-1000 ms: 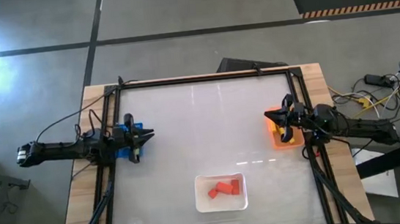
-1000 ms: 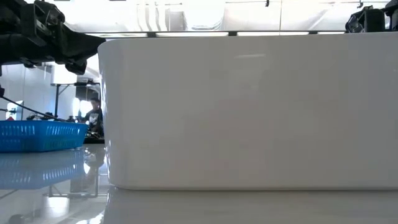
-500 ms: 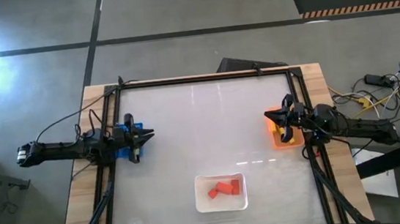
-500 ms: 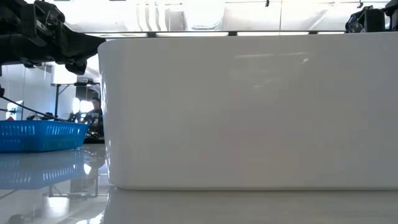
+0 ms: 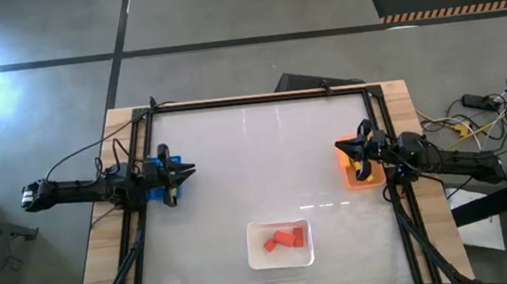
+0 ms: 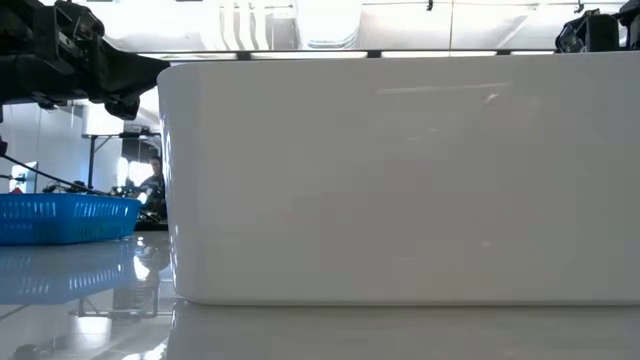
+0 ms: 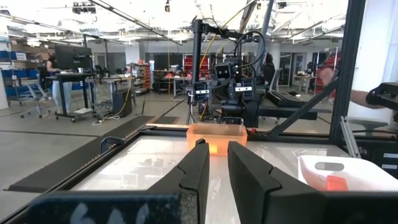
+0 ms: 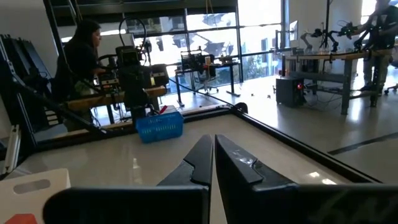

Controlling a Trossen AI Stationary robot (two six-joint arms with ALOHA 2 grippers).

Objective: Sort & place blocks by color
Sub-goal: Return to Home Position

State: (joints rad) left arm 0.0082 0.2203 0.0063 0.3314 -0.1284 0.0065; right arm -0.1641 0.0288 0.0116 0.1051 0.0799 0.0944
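Left gripper (image 5: 190, 171) hangs at the bench's (image 5: 254, 151) left edge, jaws slightly parted. Right gripper (image 5: 340, 144) at the right edge, jaws clenched

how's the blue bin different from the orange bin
The blue bin has mesh walls; the orange bin looks smooth and translucent. The blue bin sits by the left gripper, the orange bin by the right gripper. Both are open-topped.
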